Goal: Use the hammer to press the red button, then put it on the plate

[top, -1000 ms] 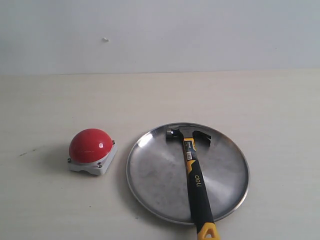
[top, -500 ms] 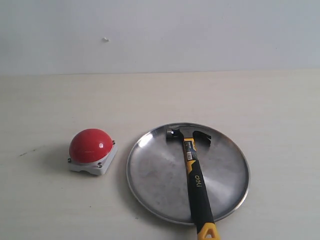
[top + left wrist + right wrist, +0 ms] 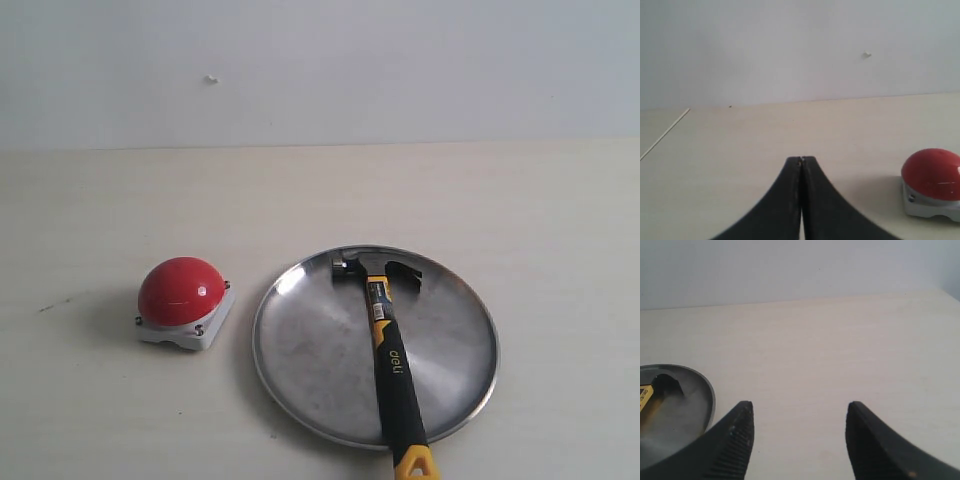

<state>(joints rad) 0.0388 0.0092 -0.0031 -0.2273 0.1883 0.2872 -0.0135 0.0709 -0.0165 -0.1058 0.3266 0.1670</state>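
Observation:
The hammer lies across the silver plate, its dark head toward the far rim and its yellow end sticking out over the near rim. To the plate's left, the red button sits on its white base. Neither arm shows in the exterior view. In the left wrist view my left gripper is shut on nothing, with the red button off to one side. My right gripper is open over bare table, the plate's rim and part of the hammer beside it.
The pale wooden table runs back to a plain white wall. A thin table seam shows in the left wrist view.

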